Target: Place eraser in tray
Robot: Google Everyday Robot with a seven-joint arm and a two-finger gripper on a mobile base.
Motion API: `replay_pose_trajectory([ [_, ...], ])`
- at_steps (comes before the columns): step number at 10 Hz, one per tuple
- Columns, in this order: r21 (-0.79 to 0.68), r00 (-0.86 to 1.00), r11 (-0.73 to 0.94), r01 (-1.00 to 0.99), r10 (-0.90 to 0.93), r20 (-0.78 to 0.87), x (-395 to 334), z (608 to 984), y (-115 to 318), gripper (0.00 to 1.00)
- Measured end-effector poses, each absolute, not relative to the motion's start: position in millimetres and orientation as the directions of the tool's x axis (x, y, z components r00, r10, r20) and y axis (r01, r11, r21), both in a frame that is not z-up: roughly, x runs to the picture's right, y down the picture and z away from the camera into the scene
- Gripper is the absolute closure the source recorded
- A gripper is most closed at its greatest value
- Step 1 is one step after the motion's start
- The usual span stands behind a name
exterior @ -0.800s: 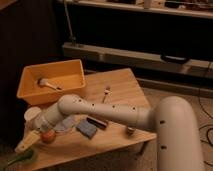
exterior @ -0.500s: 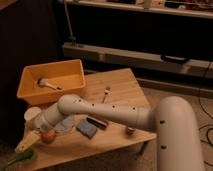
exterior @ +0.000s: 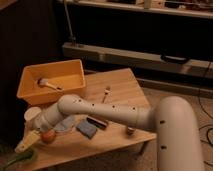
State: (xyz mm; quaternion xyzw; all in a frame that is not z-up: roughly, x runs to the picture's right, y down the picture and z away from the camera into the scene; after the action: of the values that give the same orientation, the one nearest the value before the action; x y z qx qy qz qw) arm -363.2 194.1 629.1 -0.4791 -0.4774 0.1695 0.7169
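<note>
The eraser (exterior: 98, 121), a small dark block, lies on the wooden table (exterior: 125, 85) just in front of my forearm, beside a blue-grey pad (exterior: 86, 129). The tray (exterior: 35, 95), a large yellow-orange bin, stands at the table's back left with a pale utensil (exterior: 47, 83) inside. My arm reaches across the table from the right and bends down to the left. My gripper (exterior: 31, 140) hangs at the table's front left corner, left of the eraser and in front of the tray. It looks open and holds nothing.
A white cup (exterior: 32, 115) stands just in front of the tray, close to my wrist. An orange-red round thing (exterior: 48, 136) and a green object (exterior: 20, 160) lie by the gripper. A small fork-like utensil (exterior: 106, 92) rests mid-table. A low shelf unit (exterior: 150, 55) runs behind.
</note>
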Motion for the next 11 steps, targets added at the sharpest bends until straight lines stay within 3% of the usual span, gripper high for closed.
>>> replay_pose_trajectory([
  [11, -0.849, 0.487, 0.484, 0.214, 0.701, 0.522, -363.0, 629.1, 193.9, 0.20],
])
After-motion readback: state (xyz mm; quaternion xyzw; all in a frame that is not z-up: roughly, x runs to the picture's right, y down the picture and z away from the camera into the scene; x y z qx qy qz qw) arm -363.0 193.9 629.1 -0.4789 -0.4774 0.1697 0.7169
